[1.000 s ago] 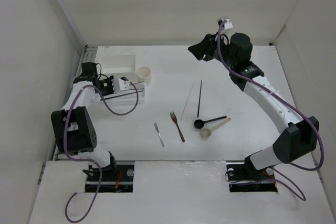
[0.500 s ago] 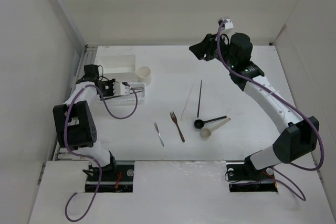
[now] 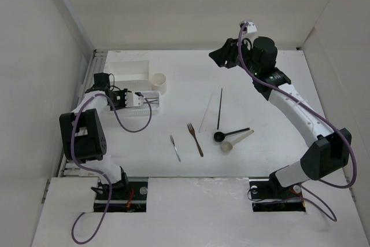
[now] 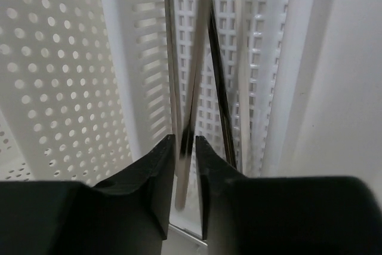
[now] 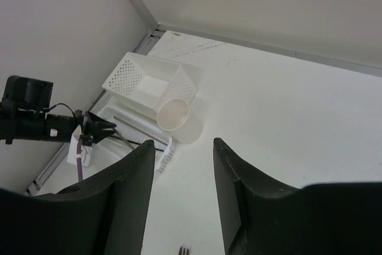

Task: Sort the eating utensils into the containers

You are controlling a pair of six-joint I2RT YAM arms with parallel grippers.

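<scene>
My left gripper (image 3: pixel 139 93) lies low at the left end of the slotted tray (image 3: pixel 151 108). In the left wrist view its jaws (image 4: pixel 185 141) stand a narrow gap apart around the end of a metallic chopstick (image 4: pixel 194 76), which rests in the tray beside a dark chopstick (image 4: pixel 218 76) and another metallic one (image 4: pixel 170 58). On the table lie a dark chopstick (image 3: pixel 219 108), a pale chopstick (image 3: pixel 206 114), a black spoon (image 3: pixel 230 133), a beige spoon (image 3: pixel 236 140), a brown fork (image 3: pixel 195 139) and a grey fork (image 3: pixel 175 148). My right gripper (image 3: pixel 218 57) hangs open and empty high at the back.
A perforated white box (image 3: pixel 128 69) stands behind the tray, with a round cream cup (image 3: pixel 158 81) at its right. From the right wrist, the box (image 5: pixel 149 82), cup (image 5: pixel 178 120) and tray (image 5: pixel 134 129) are visible below. White walls close the table's left, back and right sides.
My left gripper has moved down a little into the tray, and its jaws have parted slightly from the metallic chopstick. The right arm has not moved.
</scene>
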